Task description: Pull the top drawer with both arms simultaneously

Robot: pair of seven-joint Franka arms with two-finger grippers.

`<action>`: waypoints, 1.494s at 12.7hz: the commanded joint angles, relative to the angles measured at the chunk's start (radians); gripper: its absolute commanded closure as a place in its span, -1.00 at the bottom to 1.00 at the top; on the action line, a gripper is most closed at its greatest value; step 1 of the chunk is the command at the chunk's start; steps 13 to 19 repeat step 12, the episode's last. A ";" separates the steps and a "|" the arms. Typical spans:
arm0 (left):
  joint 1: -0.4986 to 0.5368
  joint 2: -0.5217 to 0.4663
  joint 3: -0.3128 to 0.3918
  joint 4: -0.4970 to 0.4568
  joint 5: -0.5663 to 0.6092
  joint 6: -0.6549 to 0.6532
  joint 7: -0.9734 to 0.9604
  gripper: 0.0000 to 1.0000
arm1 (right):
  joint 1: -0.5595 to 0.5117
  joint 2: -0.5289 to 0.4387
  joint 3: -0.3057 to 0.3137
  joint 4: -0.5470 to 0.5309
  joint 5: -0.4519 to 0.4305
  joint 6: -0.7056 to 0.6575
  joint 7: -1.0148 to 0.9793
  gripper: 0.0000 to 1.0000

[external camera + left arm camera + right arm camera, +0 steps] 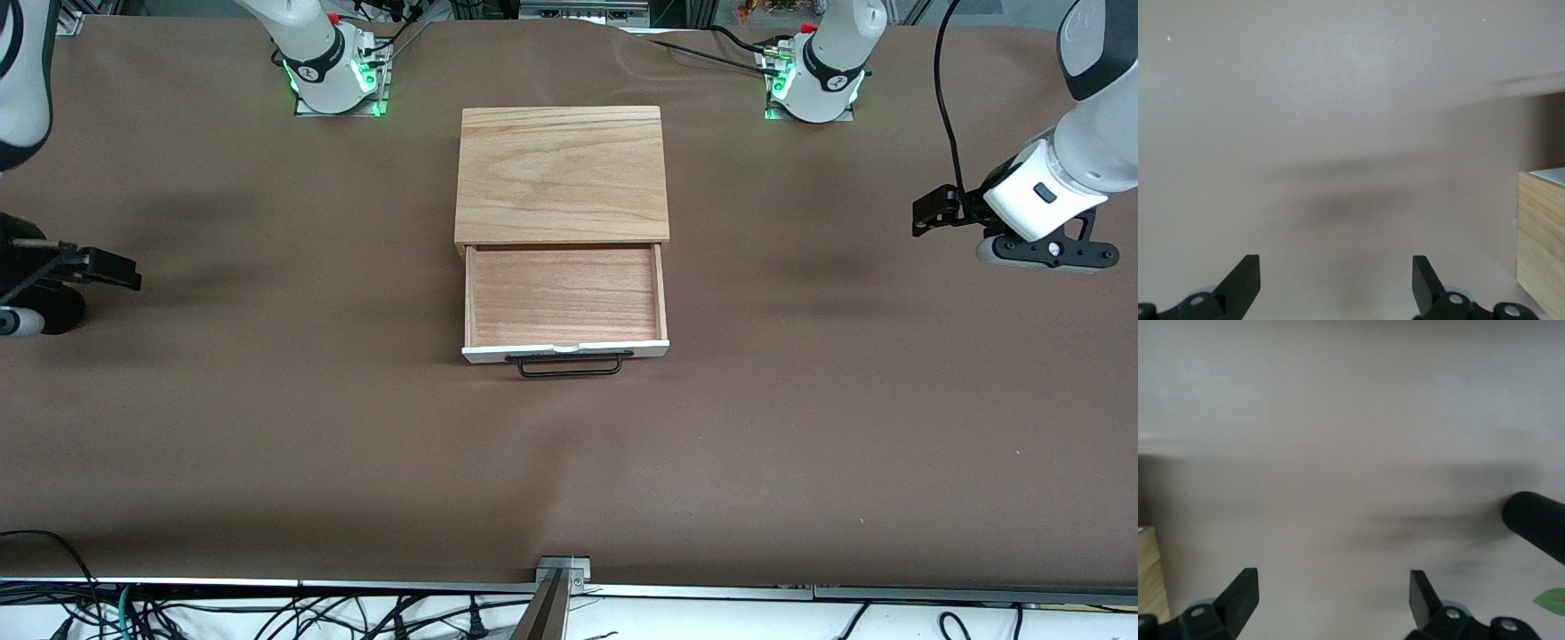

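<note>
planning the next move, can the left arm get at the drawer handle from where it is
Probably yes. The left hand hangs open over bare table toward its own end, and nothing lies between it and the black handle on the pulled-out drawer.

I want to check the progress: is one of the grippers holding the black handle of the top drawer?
No. The handle of the top drawer is free, and the left gripper and right gripper hang open over bare table toward its ends.

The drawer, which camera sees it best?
The front view. It shows the whole drawer pulled out of its wooden box, with the white front and black handle. The left wrist view catches only a corner of the box, and the right wrist view only a sliver of wood.
</note>
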 commanded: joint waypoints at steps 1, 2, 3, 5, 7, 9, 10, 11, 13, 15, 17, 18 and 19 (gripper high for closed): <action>-0.013 0.007 -0.005 0.038 0.029 -0.039 -0.043 -1.00 | -0.046 -0.142 0.050 -0.135 -0.017 0.051 0.013 -1.00; -0.013 0.007 -0.008 0.048 0.029 -0.072 -0.052 -1.00 | -0.068 -0.170 0.055 -0.181 -0.014 0.089 0.001 -1.00; -0.011 0.009 -0.022 0.056 0.028 -0.088 -0.061 -1.00 | -0.074 -0.196 0.067 -0.219 -0.020 0.105 0.001 -1.00; -0.008 0.010 -0.028 0.058 0.028 -0.088 -0.063 -1.00 | -0.115 -0.199 0.110 -0.230 -0.016 0.103 0.002 -1.00; -0.005 0.010 -0.027 0.055 0.026 -0.088 -0.061 -1.00 | -0.114 -0.167 0.113 -0.212 -0.020 0.093 0.002 -1.00; -0.001 0.007 -0.027 0.044 0.025 -0.103 -0.063 -1.00 | -0.109 -0.166 0.113 -0.204 -0.020 0.091 0.004 -1.00; 0.001 0.007 -0.027 0.044 0.025 -0.108 -0.061 -1.00 | -0.109 -0.166 0.113 -0.204 -0.020 0.091 0.004 -1.00; -0.001 0.007 -0.027 0.044 0.028 -0.108 -0.063 -1.00 | -0.109 -0.166 0.113 -0.204 -0.019 0.091 0.004 -1.00; -0.001 0.007 -0.027 0.044 0.028 -0.112 -0.063 -1.00 | -0.109 -0.164 0.113 -0.204 -0.017 0.092 0.004 -1.00; -0.001 0.007 -0.027 0.044 0.028 -0.112 -0.063 -1.00 | -0.109 -0.164 0.113 -0.204 -0.017 0.092 0.004 -1.00; -0.001 0.007 -0.027 0.044 0.028 -0.112 -0.063 -1.00 | -0.109 -0.164 0.113 -0.204 -0.017 0.092 0.004 -1.00; -0.001 0.007 -0.027 0.044 0.028 -0.112 -0.063 -1.00 | -0.109 -0.164 0.113 -0.204 -0.017 0.092 0.004 -1.00; -0.001 0.007 -0.027 0.044 0.028 -0.112 -0.063 -1.00 | -0.109 -0.164 0.113 -0.204 -0.017 0.092 0.004 -1.00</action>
